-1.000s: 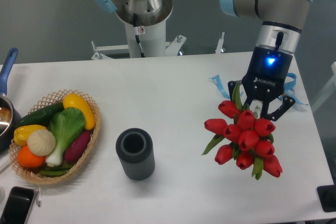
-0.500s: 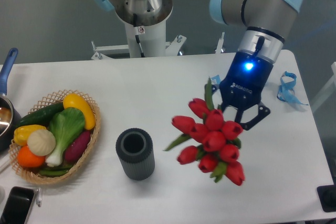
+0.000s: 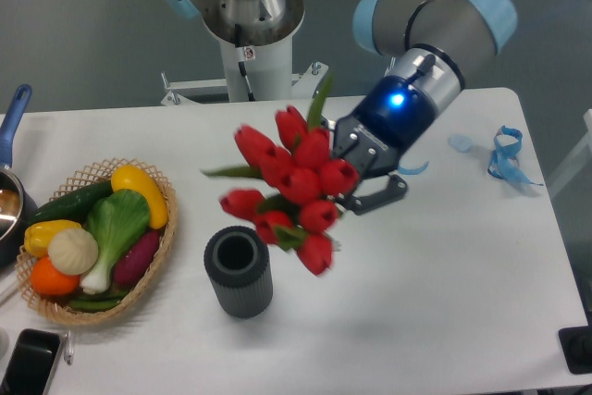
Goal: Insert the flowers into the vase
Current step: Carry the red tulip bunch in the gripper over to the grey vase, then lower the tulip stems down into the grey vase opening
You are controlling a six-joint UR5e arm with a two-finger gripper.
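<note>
While the scene is read from its left edge, a dark pan with a blue handle (image 3: 13, 116) comes first, cut off by the frame border, and below it at the lower left corner lies a black phone (image 3: 30, 363). Just right of these stands a wicker basket (image 3: 159, 249) holding plastic vegetables (image 3: 102, 233): yellow, green, white, orange and purple pieces. Right of the basket, near the lower centre of the frame, the vase (image 3: 239, 271) stands upright on the white table (image 3: 462, 321), its round opening facing up and unobstructed. Above and slightly right of the vase, the flowers (image 3: 289, 187) hang in the air, apart from the vase; the red buds point toward the lower left, one leaf reaches out to the left and another rises toward the upper centre. The lowest bud lies just right of the vase rim in the picture, blurred by motion. Immediately right of the bunch, the gripper (image 3: 365, 178) is tilted toward the left, its two dark fingers (image 3: 381, 199) closed around the stems, which are hidden behind the buds. A blue light glows on the gripper body, and the grey arm with pale blue joints rises from it to the upper right. Farther right, near the table's right edge, lies a blue ribbon (image 3: 504, 156), well apart from the gripper.
</note>
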